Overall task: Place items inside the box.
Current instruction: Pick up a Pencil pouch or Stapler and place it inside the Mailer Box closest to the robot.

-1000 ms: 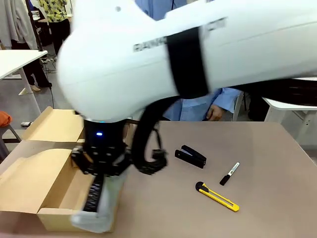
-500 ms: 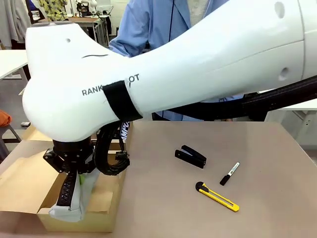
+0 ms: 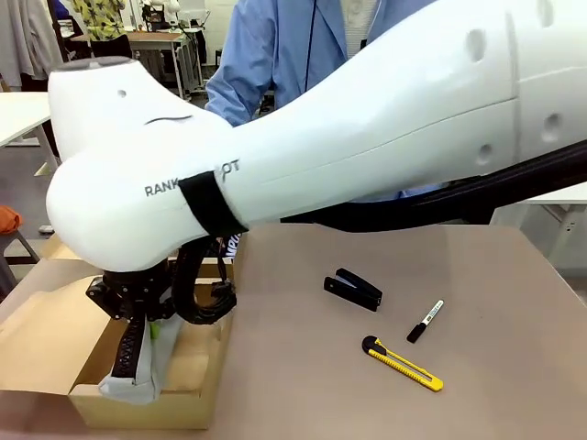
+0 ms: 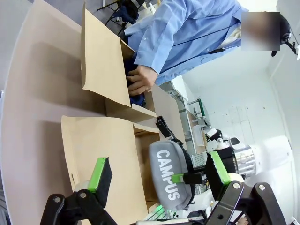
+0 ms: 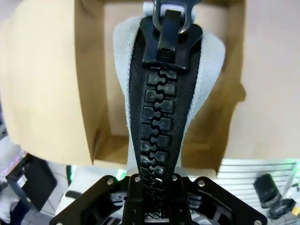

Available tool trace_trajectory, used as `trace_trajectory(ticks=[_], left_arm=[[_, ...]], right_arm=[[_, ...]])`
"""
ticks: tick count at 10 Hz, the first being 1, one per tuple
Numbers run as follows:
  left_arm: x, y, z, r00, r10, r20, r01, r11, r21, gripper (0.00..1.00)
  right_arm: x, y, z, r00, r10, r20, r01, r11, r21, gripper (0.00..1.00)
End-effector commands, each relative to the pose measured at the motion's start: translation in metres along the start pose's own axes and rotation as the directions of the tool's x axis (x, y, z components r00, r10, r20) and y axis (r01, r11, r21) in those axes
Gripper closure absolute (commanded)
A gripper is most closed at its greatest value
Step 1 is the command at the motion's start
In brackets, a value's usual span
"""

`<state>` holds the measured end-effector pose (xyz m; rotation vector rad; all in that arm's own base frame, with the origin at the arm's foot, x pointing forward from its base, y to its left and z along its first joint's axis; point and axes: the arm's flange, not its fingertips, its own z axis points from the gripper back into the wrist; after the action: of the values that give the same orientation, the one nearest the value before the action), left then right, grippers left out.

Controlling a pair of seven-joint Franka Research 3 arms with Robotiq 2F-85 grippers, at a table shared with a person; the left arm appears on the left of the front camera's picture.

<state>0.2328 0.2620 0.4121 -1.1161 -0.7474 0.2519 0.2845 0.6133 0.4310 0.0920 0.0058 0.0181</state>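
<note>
Right claw [image 5: 152, 180]: shut on the zipper end of the grey pencil case [image 5: 161, 117]. The case hangs straight below the claw, long axis down, with its lower end still over the near wall of the open box [image 3: 55, 321] at the near left corner of the table [image 3: 477, 275]. That end does not yet touch the box floor.

Recommendation: lower until the case rests on the floor, lean it toward the bare side so it lies flat, and only then part the fingers (a release from height could topple it against the near wall).

Left claw [image 4: 157, 171]: pads wide apart, nothing held, facing the case across the box flaps.

Farther out on the table, well apart from the box, lie the black stapler [image 3: 353, 289], marker [image 3: 425, 322] and utility knife [image 3: 402, 364].

At the far flap, a person's hand [image 4: 140, 79] rests on a dark blue thing, probably the pouch.
</note>
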Motion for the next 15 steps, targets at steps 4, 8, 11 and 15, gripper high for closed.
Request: trace_trajectory(ticks=[4,8,11,15], left_arm=[[0.000,-0.001,-0.001,1.000,-0.018,0.014,0.018,1.000,-0.016,0.00],[0.000,-0.001,-0.001,1.000,-0.018,0.014,0.018,1.000,-0.016,0.00],[0.000,-0.001,-0.001,1.000,-0.018,0.014,0.018,1.000,-0.016,0.00],[0.000,-0.001,-0.001,1.000,-0.018,0.014,0.018,1.000,-0.016,0.00]], right_arm=[[0.031,0.029,-0.016,0.999,0.024,-0.043,-0.025,0.999,-0.038,0.93],[0.055,0.034,-0.041,0.992,0.014,-0.124,-0.016,1.000,-0.014,0.93],[0.058,0.040,-0.063,0.986,0.015,-0.165,-0.021,0.999,-0.035,0.93],[0.057,0.037,-0.071,0.982,0.017,-0.186,-0.026,0.999,-0.045,0.93]])
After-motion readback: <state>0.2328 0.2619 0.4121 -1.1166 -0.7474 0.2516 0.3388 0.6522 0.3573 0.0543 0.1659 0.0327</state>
